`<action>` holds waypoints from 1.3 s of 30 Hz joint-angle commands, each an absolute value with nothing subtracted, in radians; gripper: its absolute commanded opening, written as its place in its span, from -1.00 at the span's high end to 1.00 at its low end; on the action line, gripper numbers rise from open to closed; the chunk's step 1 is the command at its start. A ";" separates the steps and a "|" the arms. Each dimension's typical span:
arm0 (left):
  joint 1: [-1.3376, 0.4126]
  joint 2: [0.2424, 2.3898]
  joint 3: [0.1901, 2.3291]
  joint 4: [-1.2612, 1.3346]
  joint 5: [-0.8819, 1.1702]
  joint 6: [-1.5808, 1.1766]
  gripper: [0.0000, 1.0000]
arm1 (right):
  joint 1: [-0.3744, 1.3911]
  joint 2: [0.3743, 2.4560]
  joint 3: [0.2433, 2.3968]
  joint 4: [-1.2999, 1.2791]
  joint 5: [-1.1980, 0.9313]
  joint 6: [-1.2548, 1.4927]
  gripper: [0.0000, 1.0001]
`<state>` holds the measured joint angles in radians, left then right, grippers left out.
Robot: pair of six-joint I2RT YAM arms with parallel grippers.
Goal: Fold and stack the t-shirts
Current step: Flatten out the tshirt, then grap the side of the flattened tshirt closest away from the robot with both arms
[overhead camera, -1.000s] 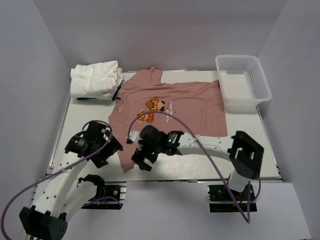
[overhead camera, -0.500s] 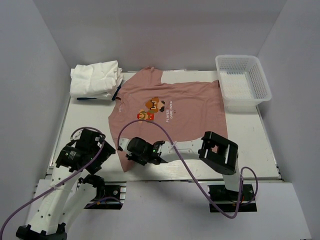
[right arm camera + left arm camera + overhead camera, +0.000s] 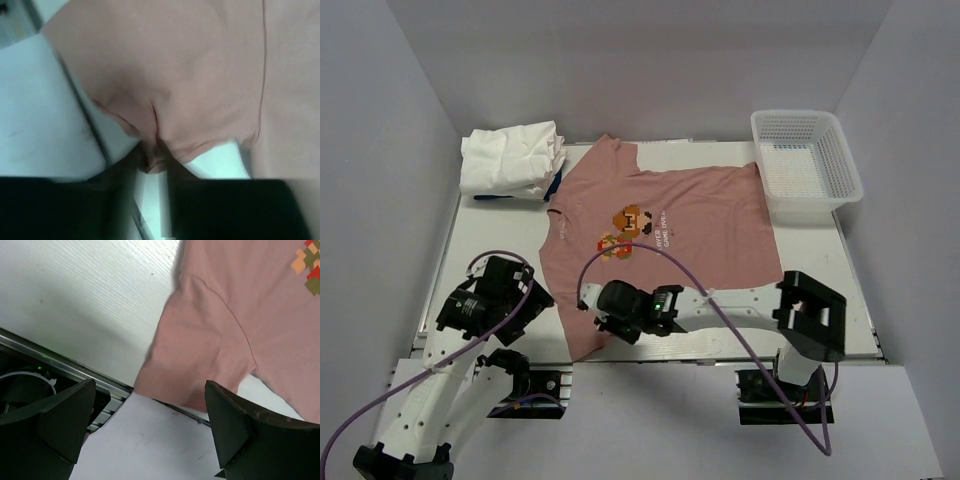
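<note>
The dusty pink t-shirt (image 3: 665,225) with its orange-brown cartoon print lies spread on the table, one sleeve hanging over the near edge. It fills the right wrist view (image 3: 190,75) and shows in the left wrist view (image 3: 240,315). My right gripper (image 3: 605,322) is shut on the sleeve's hem, pinched cloth bunched between its fingers (image 3: 152,160). My left gripper (image 3: 520,310) is open and empty, left of the sleeve near the table's front edge (image 3: 145,440). Plain white t-shirts (image 3: 512,160) lie piled at the far left corner.
A white mesh basket (image 3: 805,160) stands at the far right corner. The table's metal front rail (image 3: 65,370) runs just below my left gripper. Grey walls close in on the left, right and back.
The right gripper has pulled the pink shirt's sleeve toward the near edge and the whole shirt has shifted and turned a little. The left arm has barely moved.
</note>
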<state>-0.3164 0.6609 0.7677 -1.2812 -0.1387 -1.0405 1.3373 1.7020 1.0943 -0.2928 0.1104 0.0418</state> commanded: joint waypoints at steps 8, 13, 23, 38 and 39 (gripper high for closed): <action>-0.319 0.745 0.718 -1.211 0.024 -0.884 -0.99 | 1.324 1.453 0.921 -0.292 0.112 0.270 -0.81; -0.328 0.732 0.563 -1.100 0.299 -0.818 -0.99 | 1.171 1.195 0.764 -0.352 0.352 0.591 -0.81; -0.328 0.660 0.348 -1.011 0.419 -0.854 -0.61 | 0.783 0.900 0.617 -0.658 0.477 0.957 -0.81; -0.408 0.962 0.299 -0.655 0.331 -0.919 -0.06 | 0.389 0.907 0.505 -0.631 0.373 0.933 -0.81; -0.422 0.974 0.299 -0.646 0.322 -0.919 0.01 | 0.376 0.910 0.499 -0.630 0.358 0.927 -0.81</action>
